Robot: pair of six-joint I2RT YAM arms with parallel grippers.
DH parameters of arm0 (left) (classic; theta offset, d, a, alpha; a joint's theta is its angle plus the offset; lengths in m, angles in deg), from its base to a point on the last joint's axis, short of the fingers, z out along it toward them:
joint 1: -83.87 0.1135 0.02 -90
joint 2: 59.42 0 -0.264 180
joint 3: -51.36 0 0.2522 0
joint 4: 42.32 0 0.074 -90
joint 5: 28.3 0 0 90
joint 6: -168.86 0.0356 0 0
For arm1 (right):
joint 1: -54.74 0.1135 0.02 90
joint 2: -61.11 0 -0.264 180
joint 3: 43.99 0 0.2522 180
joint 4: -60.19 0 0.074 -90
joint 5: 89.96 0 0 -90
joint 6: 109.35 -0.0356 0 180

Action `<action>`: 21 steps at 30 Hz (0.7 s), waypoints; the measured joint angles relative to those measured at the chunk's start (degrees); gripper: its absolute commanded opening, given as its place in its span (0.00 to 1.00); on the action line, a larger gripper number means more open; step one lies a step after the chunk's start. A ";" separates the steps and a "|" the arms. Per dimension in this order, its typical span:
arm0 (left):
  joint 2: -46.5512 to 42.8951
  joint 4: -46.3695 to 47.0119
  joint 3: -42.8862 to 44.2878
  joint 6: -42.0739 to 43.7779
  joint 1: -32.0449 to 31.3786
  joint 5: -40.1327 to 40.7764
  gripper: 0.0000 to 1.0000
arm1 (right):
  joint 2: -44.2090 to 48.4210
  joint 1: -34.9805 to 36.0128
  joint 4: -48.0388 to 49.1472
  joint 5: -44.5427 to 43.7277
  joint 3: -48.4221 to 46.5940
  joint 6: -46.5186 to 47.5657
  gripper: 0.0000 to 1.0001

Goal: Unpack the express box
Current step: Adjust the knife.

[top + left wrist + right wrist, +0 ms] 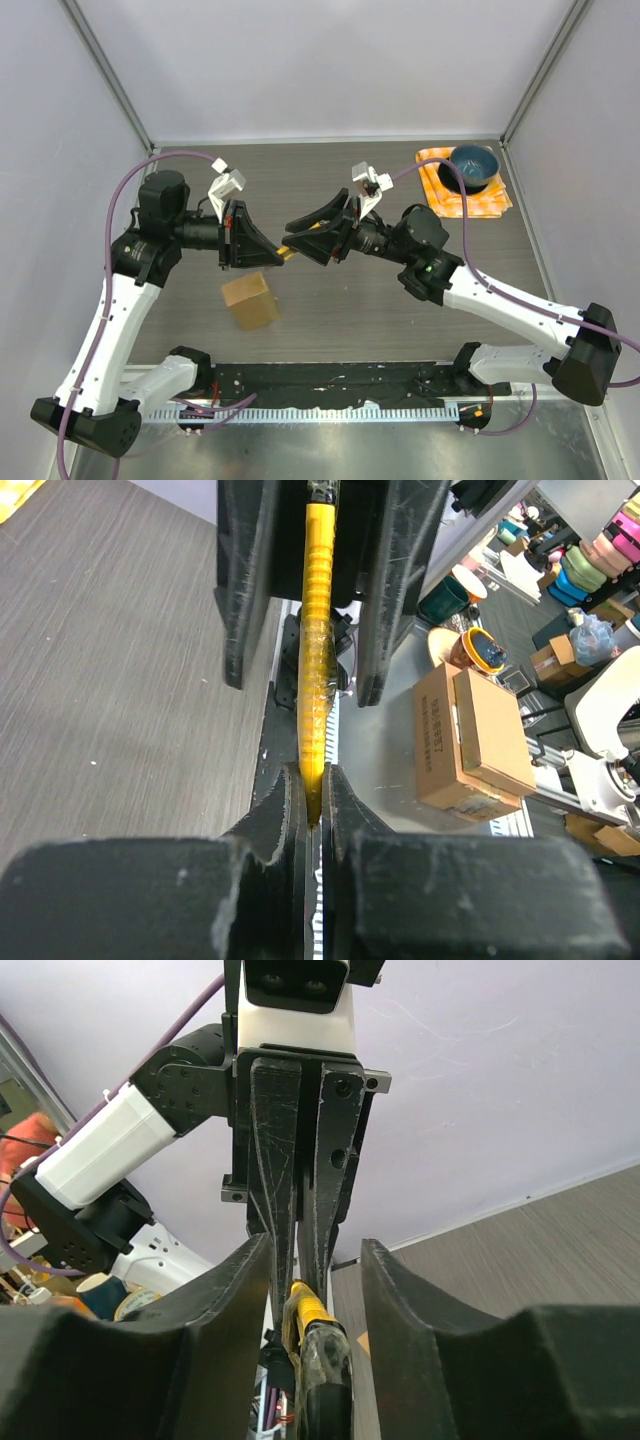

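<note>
Left tool [281,253] is clamping one end of a slim yellow ribbed plastic implement [317,630], with its pads pressing flat on both faces. The implement is judged to be a box cutter, though no blade is showing. Right tool [297,240] is standing parted around the same implement. A gap is showing at each jaw in the left wrist view, so it is gripping nothing yet. Both tools are hanging in the air at the centre of the top view.

The small plain brown cardboard express box [250,300] is lying on the grey wood-grain bench [340,310], below and left of centre in the top view. It is sitting beneath the left tool and apart from both tools. Its flaps are appearing shut.

Judgement: the express box is looking light and stiff at the edges. It is looking liable to dent on its broad faces and to slide on the smooth bench. Taking it across two opposite side walls, or pinning it from above, is seeming soundest.

Writing: none is showing on the express box. Stacked brown background cartons [470,730], at right in the left wrist view, are carrying print too small to read.
</note>
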 measured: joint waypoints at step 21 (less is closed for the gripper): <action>-0.15 6.71 0.74 -7.21 0.00 2.32 0.00 | -2.27 -0.07 7.69 0.50 4.02 -4.17 0.52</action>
